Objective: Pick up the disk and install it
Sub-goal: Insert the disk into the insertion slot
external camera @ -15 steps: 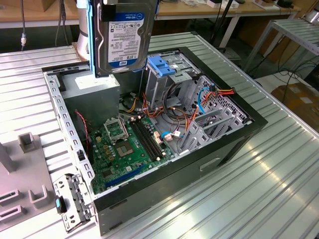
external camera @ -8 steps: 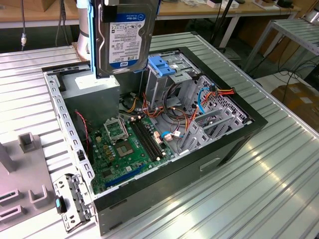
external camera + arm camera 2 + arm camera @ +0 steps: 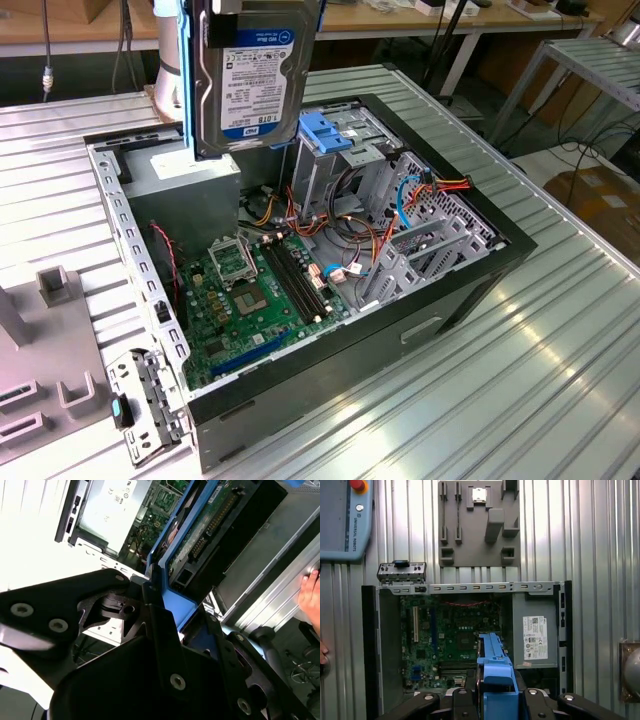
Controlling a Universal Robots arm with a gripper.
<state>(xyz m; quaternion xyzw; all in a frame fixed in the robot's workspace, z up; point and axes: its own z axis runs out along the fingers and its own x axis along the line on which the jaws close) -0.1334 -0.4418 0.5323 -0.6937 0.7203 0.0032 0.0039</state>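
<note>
You're looking at the gripper point(image 3: 494, 697) clenching the disk point(image 3: 255, 80) by its blue rails, hanging over the open computer case point(image 3: 470, 290). The motherboard point(image 3: 260, 290) and drive cage point(image 3: 335, 150) are sitting inside. The exterior view is cutting off the disk's top, and the second wrist view is catching a person's hand point(image 3: 311, 592).

The blue-railed, labelled disk point(image 3: 248, 75) hangs upright, off the surface.

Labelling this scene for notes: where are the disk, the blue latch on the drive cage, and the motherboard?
disk point(image 3: 255, 80): exterior view, its label face.
blue latch point(image 3: 321, 133): exterior view, its flat top.
motherboard point(image 3: 222, 325): exterior view, bare green board.
</note>
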